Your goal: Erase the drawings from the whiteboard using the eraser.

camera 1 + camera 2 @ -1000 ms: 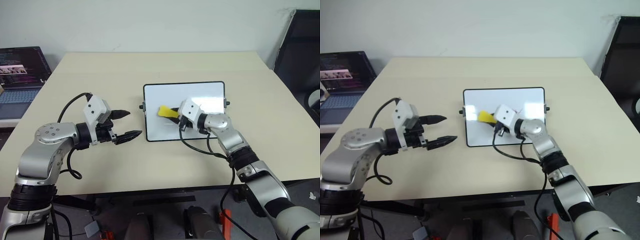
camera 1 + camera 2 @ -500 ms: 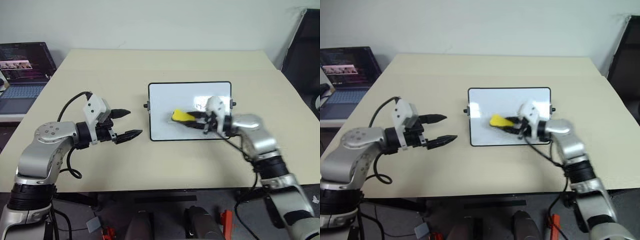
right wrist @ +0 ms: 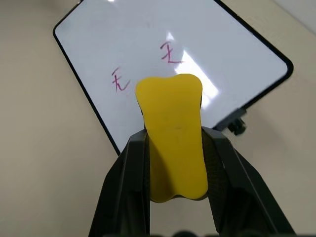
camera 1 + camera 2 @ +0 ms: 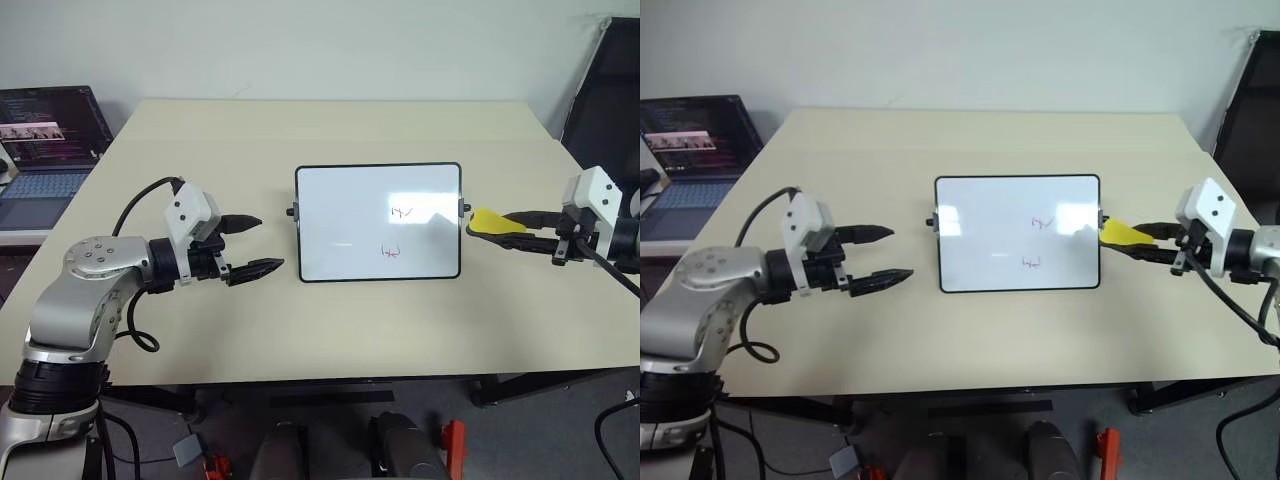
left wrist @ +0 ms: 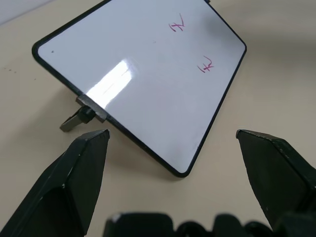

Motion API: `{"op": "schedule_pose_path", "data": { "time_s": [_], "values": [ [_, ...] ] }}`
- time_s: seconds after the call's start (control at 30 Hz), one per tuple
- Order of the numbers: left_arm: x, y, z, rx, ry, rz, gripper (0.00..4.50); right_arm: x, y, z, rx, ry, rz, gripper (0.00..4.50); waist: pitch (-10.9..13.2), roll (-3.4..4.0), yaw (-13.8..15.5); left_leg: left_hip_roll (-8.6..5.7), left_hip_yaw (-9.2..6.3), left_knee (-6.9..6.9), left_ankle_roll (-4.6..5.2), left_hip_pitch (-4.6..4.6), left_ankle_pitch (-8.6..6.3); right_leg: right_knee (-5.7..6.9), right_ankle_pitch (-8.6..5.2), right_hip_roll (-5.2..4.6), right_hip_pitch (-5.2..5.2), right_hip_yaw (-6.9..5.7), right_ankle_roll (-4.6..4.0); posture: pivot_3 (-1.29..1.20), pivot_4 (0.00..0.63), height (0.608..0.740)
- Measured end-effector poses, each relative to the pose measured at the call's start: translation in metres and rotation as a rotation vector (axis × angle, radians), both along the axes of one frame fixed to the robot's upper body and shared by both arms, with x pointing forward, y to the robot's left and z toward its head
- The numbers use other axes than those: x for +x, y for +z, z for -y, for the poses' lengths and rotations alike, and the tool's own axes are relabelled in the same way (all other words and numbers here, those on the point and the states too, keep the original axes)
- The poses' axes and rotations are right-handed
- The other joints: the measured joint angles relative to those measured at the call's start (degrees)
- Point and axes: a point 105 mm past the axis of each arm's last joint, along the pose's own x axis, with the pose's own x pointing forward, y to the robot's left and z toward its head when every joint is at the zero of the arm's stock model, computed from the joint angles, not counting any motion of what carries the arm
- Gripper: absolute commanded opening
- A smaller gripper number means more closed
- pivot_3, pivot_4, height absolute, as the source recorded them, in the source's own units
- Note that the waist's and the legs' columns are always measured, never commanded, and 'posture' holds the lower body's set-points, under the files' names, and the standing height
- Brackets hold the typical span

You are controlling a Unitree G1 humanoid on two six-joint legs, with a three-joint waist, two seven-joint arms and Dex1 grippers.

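The whiteboard [image 4: 340,205] stands tilted in the middle of the beige table. Two of the drawings show on its right half, an upper scribble [image 4: 402,212] and a lower scribble [image 4: 390,252]. Just off the board's right edge, my right gripper [image 4: 496,227] hovers, shut on the yellow eraser [image 4: 489,221]. In the right wrist view the eraser [image 3: 173,138] sits between the fingers [image 3: 129,177], with both scribbles beyond it. Left of the board, my left gripper [image 4: 269,243] is open and points at the board's left edge. Its fingers [image 5: 81,173] frame the board's near corner.
An open laptop [image 4: 45,140] stands on a separate surface at the far left. A black chair [image 4: 605,90] stands beyond the table's right back corner. The table's front edge [image 4: 320,380] runs beneath the left arm.
My right gripper has swung the eraser off the board to the right and lifted it, uncovering two scribbles. The left arm has kept still. The camera shifted slightly.
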Motion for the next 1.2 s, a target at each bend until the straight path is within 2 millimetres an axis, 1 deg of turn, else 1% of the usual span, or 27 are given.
{"op": "schedule_pose_path", "data": {
  "time_s": [0.2,0.3,0.53,0.73,0.97,1.03,1.13,1.2],
  "values": [
    [0.004,0.0,0.0,0.007,-0.007,-0.007,4.5,0.0,0.002,0.001,-0.014,0.004,0.022,1.11,0.0,0.0,0.25,-0.02,-0.01,0.0,0.0,-0.05,0.0,-0.05,0.01,-0.01,0.0,-0.01,0.01,0.0,0.15,0.74],
    [0.005,0.001,0.002,0.012,-0.016,-0.008,4.5,-0.001,-0.001,0.002,-0.018,-0.001,0.017,1.1,0.01,0.0,0.36,-0.02,-0.02,0.0,0.0,-0.06,0.0,-0.05,0.01,-0.02,0.0,-0.02,0.02,0.0,0.15,0.74],
    [0.007,0.006,0.004,0.014,-0.02,0.01,4.5,0.002,-0.003,0.009,-0.011,-0.023,0.013,1.1,0.01,0.0,0.3,-0.02,-0.01,0.01,0.0,-0.04,0.0,-0.02,0.01,-0.01,0.0,-0.01,0.01,0.0,0.15,0.74],
    [0.007,0.007,0.004,0.013,-0.017,0.015,4.5,0.006,-0.001,0.014,-0.022,-0.044,0.03,1.1,0.01,0.0,0.3,-0.02,-0.01,0.01,0.0,-0.04,0.0,-0.03,0.01,-0.01,0.0,-0.01,0.01,0.0,0.15,0.74],
    [0.007,0.008,0.005,0.013,-0.016,0.019,4.5,0.009,0.002,0.012,-0.029,-0.039,0.041,1.1,0.01,0.0,0.32,-0.02,-0.02,0.01,0.0,-0.04,0.0,-0.02,0.01,-0.01,0.0,-0.01,0.01,0.0,0.15,0.74],
    [0.007,0.007,0.005,0.011,-0.012,0.017,4.5,0.015,0.008,0.001,0.022,-0.025,0.077,1.1,0.01,0.0,0.06,-0.01,0.0,0.02,0.0,-0.02,0.0,0.0,0.02,-0.01,0.0,0.01,0.01,0.0,0.15,0.74],
    [0.007,0.005,0.007,0.002,-0.009,0.016,4.5,0.04,0.028,-0.033,0.189,-0.037,0.247,1.1,0.01,0.0,-0.76,0.0,-0.01,0.05,-0.01,0.04,0.01,0.11,0.04,0.02,0.02,0.04,0.04,0.0,0.15,0.74],
    [0.007,0.004,0.01,-0.005,-0.017,0.014,4.5,0.057,0.033,-0.044,0.242,-0.107,0.324,1.1,0.01,0.0,-0.72,0.0,-0.05,0.05,-0.02,0.02,0.02,0.1,0.05,0.03,0.02,0.01,0.02,0.0,0.15,0.74]
  ]
}}
